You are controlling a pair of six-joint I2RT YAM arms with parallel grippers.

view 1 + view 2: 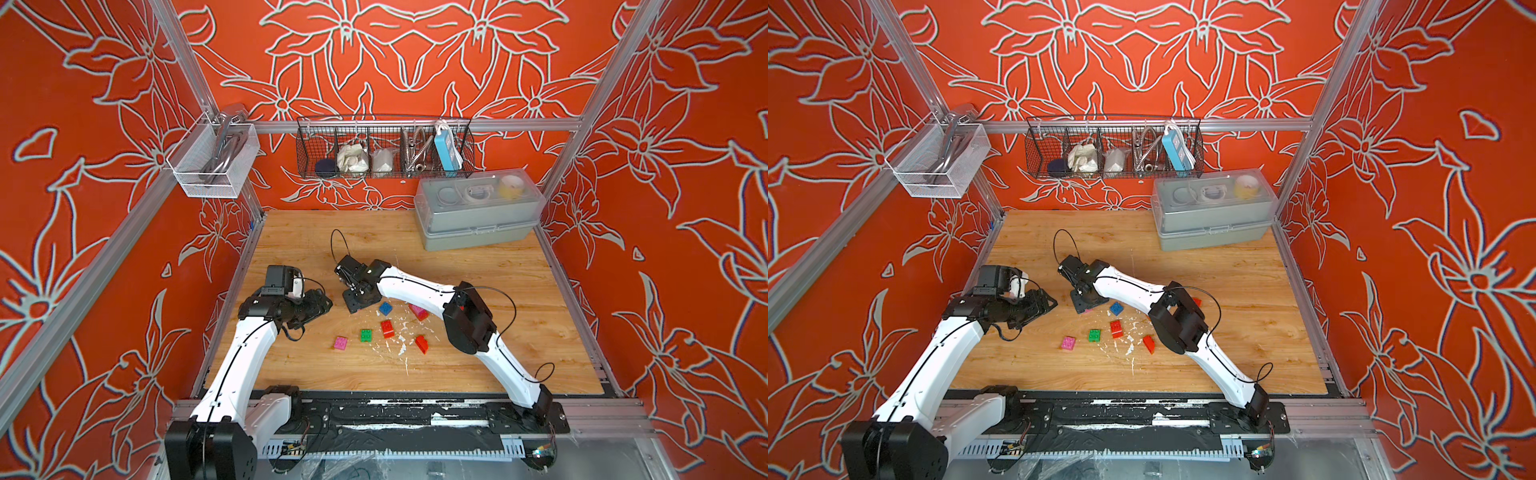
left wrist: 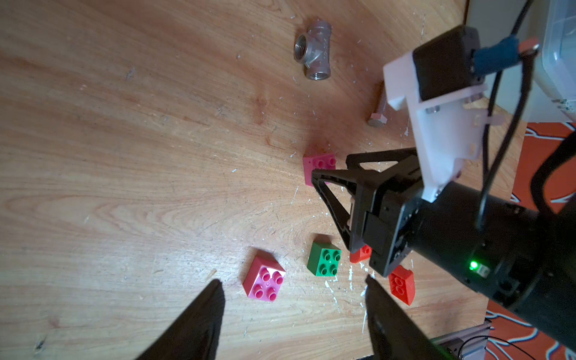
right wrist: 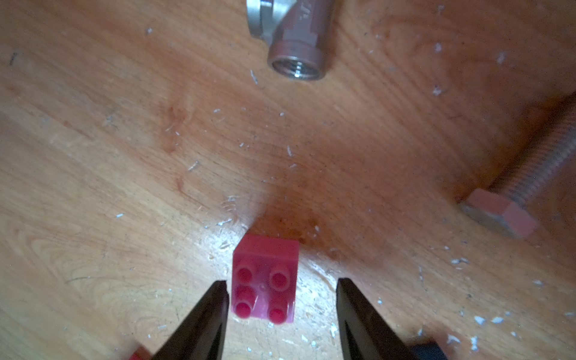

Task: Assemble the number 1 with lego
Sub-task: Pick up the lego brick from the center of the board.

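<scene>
Currently the right gripper [image 3: 282, 282] stands with jaws apart, lowered astride a pink brick [image 3: 265, 280]; one finger [image 3: 215, 307] sits just beside the brick's side, and the opposite finger is clear of it. The brick is squarish and glossy, four round studs up, resting flat on the table [image 1: 332, 374]. The left gripper [image 2: 293, 280] likewise has its jaws apart with nothing between them, held off the wood near the table's left side. The other pieces lie singly in a scatter about mid-table: blue brick [image 1: 385, 308], red brick [image 1: 387, 328], green brick [image 1: 366, 335], second pink brick [image 1: 340, 343], sloped red brick [image 1: 422, 344]. All are well apart from the table's edges. A pipe tee [image 3: 296, 40] and a bolt [image 3: 498, 215] lie beyond the pink brick, with bare wood between. A grey box [image 1: 478, 216] occupies the far right corner; the far left and the near strip are open wood
</scene>
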